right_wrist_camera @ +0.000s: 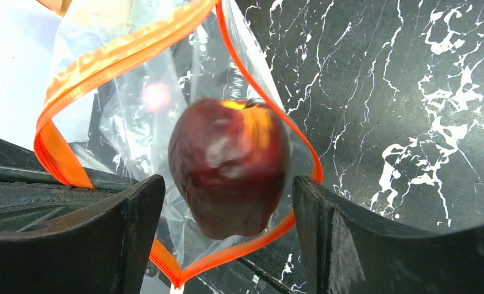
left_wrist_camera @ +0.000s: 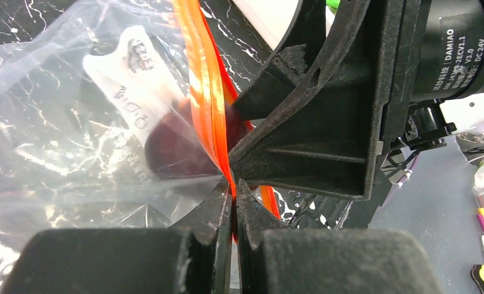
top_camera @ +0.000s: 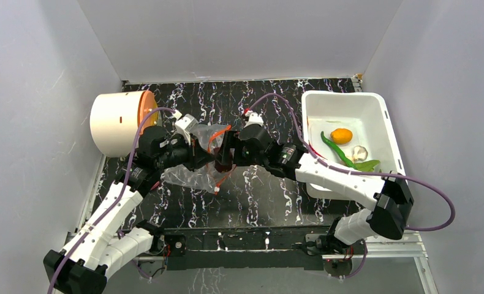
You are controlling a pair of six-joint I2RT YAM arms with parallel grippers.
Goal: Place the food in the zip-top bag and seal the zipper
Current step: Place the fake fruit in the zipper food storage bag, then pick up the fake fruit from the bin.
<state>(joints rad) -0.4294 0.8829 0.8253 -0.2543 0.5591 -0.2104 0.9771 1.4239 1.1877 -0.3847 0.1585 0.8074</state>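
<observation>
**One fruit at the mouth, four pieces in the bin**

My left gripper [left_wrist_camera: 233,187] is pinched shut on the zipper [left_wrist_camera: 206,92], holding one lip of the bag [left_wrist_camera: 56,153] so the mouth gapes into a loop. My right gripper [right_wrist_camera: 227,190] has its fingers apart. The maroon fruit [right_wrist_camera: 227,165] sits between them, inside that loop. From the right wrist I see slim gaps on both sides, so I judge it is not gripped. The orange [top_camera: 341,135], pepper [top_camera: 337,152], garlic and another green piece lie in the bin [top_camera: 374,107].

The bag is thin, crinkly film, so I expect it to be light, floppy and slippery, and to slump if released. The stiffer zipper strip is the sensible place to hold it. The toy foods look light and rigid. The round ones may roll or squirt out of a pinch, so I would grip them across the middle, and the slim pepper across its mid-length.
</observation>
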